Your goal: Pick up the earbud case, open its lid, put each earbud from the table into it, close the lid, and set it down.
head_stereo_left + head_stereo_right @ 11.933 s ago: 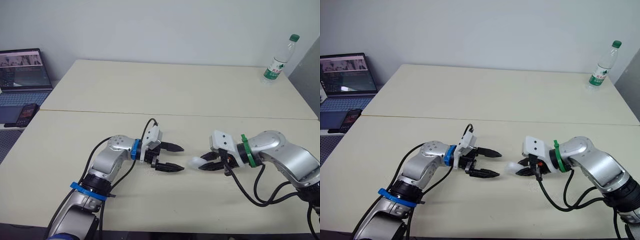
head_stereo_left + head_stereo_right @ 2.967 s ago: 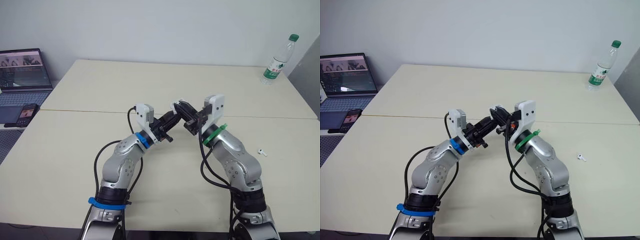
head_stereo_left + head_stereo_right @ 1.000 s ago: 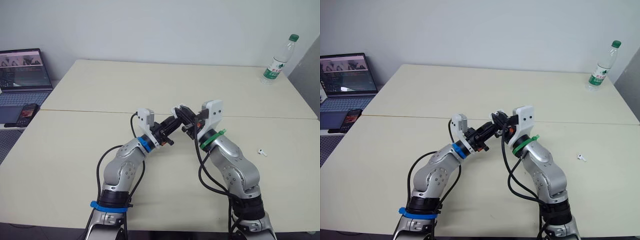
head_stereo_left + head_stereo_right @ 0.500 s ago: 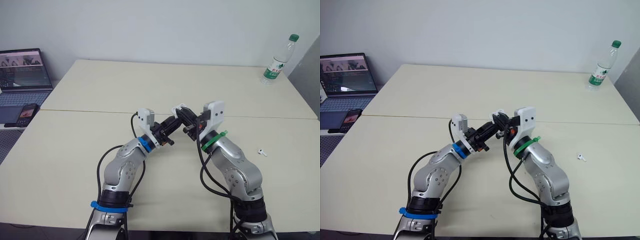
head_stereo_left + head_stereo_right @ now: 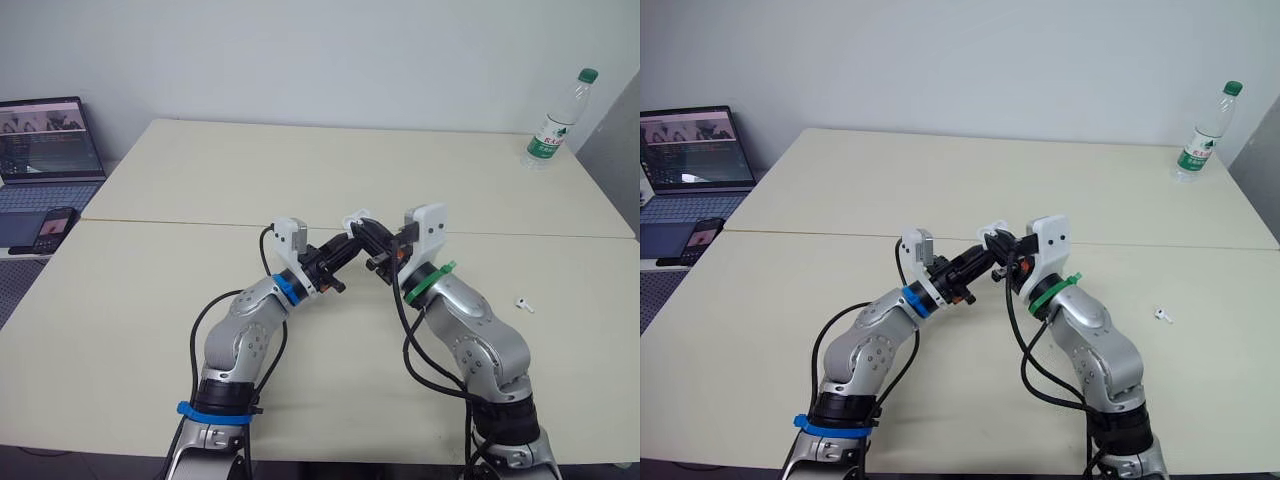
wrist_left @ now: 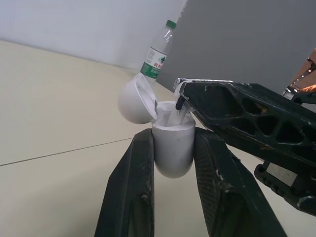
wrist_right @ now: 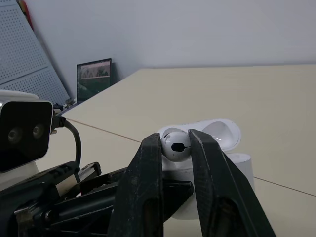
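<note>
The left gripper (image 6: 174,142) is raised above the table (image 5: 300,170) with its jaws closed narrowly on the earbud case (image 6: 172,153), one black finger pressed against each side of the white body, so the rounded bottom of the case sits between the jaws and its open top stands just past the fingertips. The lid (image 6: 136,101) is swung back on its hinge and leans away to one side of the jaws, leaving the cavity uncovered. The right gripper (image 7: 175,139) meets it from the opposite side, tip to tip, with its jaws pinched tight on an earbud (image 7: 174,147); the round white head sits between the two fingertips with its dark spot facing the wrist camera. That earbud hangs directly over the open mouth of the case, just beyond the right jaws, with the inside of the lid showing behind it. Whether the earbud already touches the case cannot be told. A second earbud (image 5: 522,304) lies on the table well apart from both pairs of jaws, out on the right arm's side. A water bottle (image 5: 558,118) stands at the far corner on that same side, and a laptop (image 5: 45,140) and a phone (image 5: 50,230) sit off the table's edge far out on the left arm's side.
</note>
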